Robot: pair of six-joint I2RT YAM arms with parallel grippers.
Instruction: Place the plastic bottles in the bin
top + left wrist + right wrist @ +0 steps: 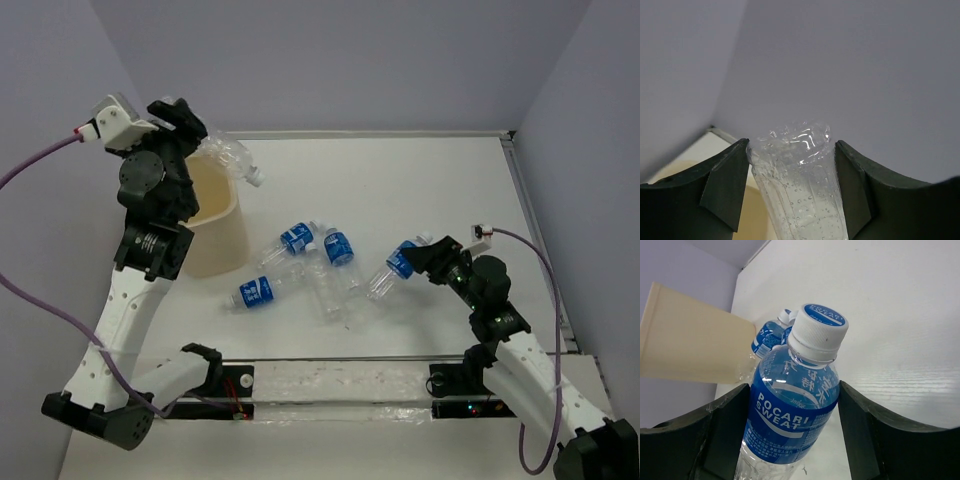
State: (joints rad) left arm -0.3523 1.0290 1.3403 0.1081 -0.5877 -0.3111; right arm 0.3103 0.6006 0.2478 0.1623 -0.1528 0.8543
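Gripping on both sides.
Your left jaws pinch a clear bottle [797,185] with the bin [222,225] just beneath them, placed for a drop; your right jaws pinch a labelled bottle [790,410], bin well ahead.

The white table [430,180] carries a cream bin [225,250] standing toward its 9 o'clock side. Four bottles [338,247] lie on their sides, clustered near the centre at the bin's 3 o'clock; three show blue labels, and the 8 o'clock bottle [257,290] lies near the bin
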